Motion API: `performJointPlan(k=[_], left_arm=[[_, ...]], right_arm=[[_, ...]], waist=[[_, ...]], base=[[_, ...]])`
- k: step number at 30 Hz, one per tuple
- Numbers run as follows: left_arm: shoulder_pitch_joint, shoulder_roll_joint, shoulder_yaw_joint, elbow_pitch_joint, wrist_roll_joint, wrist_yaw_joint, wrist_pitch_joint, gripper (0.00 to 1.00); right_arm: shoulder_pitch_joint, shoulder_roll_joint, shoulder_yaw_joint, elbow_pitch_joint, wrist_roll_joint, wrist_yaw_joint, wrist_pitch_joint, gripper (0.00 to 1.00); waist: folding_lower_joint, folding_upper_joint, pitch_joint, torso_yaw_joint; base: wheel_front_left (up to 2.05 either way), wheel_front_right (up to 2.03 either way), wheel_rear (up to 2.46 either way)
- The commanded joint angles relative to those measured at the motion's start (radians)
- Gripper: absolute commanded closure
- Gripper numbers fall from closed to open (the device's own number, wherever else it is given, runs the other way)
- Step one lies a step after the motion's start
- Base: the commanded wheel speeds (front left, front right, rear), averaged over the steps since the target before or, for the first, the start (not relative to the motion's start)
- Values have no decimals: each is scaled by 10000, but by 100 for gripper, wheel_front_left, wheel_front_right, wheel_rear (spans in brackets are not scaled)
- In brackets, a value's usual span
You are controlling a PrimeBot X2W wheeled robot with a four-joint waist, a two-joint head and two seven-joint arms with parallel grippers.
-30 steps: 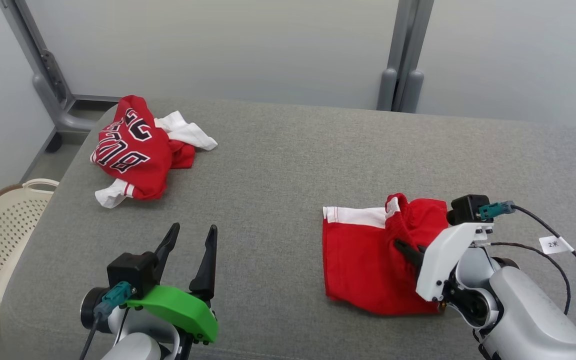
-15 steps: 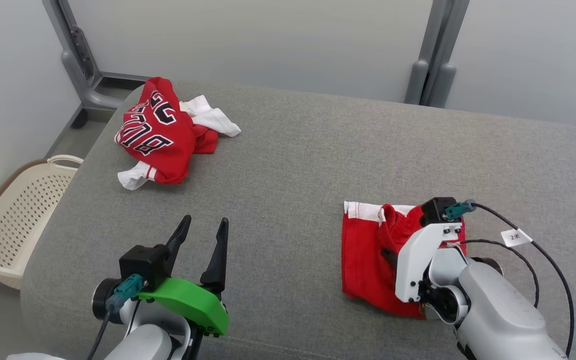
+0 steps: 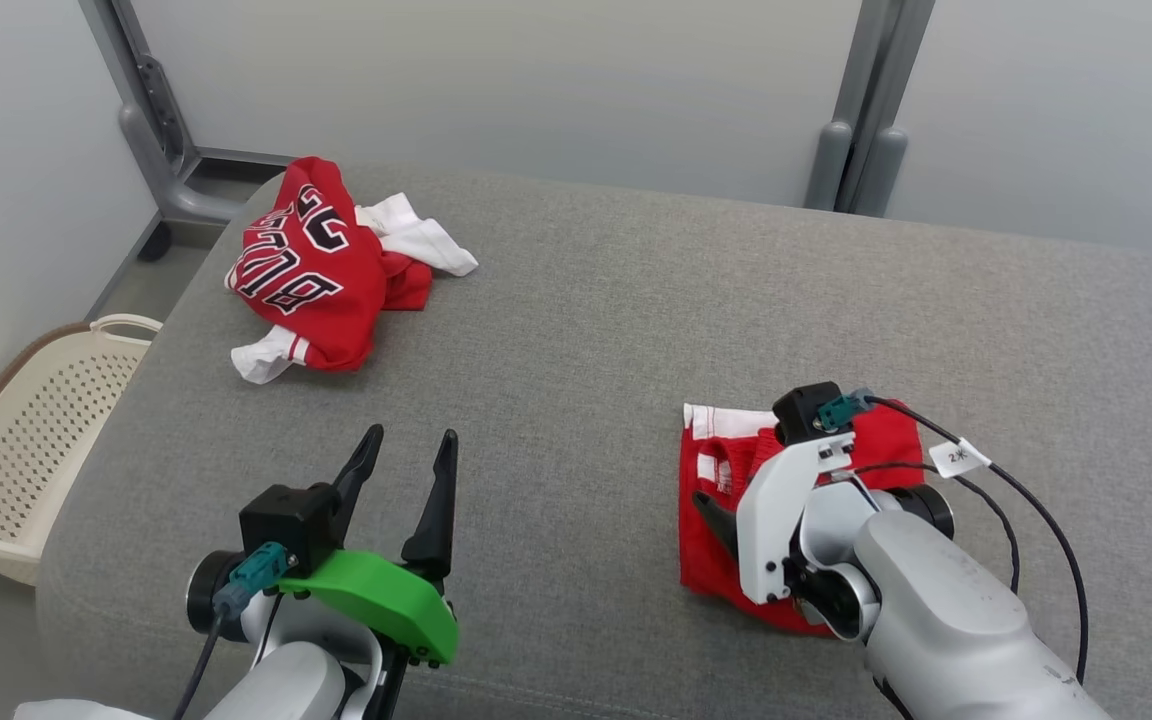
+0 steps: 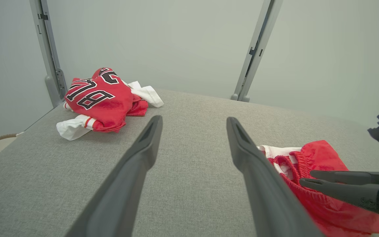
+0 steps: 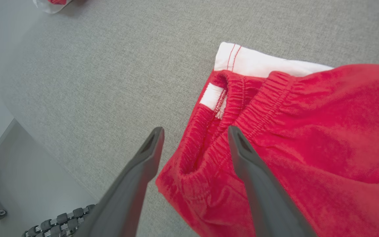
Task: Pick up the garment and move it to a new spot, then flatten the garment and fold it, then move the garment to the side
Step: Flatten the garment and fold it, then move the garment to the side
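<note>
While left hand [image 3: 411,433], right hand [image 5: 195,129] gape wide, red shorts [image 5: 308,131] lie squarish, white band [image 5: 258,64] facing away.

You have a grey fabric-covered worktop [image 3: 586,330] carrying two things, well apart. A crumpled red jersey [image 3: 306,290] with white trim lies near its far left corner. The red shorts [image 3: 706,575], seemingly folded, lie toward the near right.

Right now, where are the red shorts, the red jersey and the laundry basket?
red shorts [image 5: 324,138]: right wrist view, on the plain red fabric beside the elastic waistband.
red jersey [image 3: 311,290]: head view, on the lettered red panel.
laundry basket [image 3: 36,440]: head view, on its perforated wall.
</note>
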Motion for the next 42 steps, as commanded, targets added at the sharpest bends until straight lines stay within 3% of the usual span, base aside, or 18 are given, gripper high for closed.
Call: performJointPlan(k=[1,5,10,13,21,33,42], left_arm=[[-43,19,21,16,-30,8,-44,0],[80,103,56,-18,-59,74,-37,0],[200,181,56,-125,-58,157,-29,0],[261,235,36,-252,-21,234,-21,0],[329,324,-39,-496,14,288,49,0],[-95,332,-286,-620,172,194,311,0],[-268,349,-392,-718,290,181,309,0]], right_arm=[[-181,-3,120,-84,19,0,-121,0],[-421,-108,386,-495,304,0,-195,0],[-550,-747,326,-1182,635,-2,-331,0],[-340,-1412,-109,-1458,868,-2,-335,0],[333,-2264,-1047,-1320,1080,0,-66,0],[580,-2045,-2217,-210,1865,0,309,0],[215,-1863,-2514,624,2243,0,317,0]], waist=[[0,0,-35,-67],[0,0,-123,-272],[0,0,-217,-631],[0,0,-231,-922],[0,0,-38,-1178],[0,0,505,-340],[0,0,833,170]], base=[[0,0,0],[0,0,0],[0,0,0],[0,0,0],[0,0,0],[0,0,0],[0,0,0]])
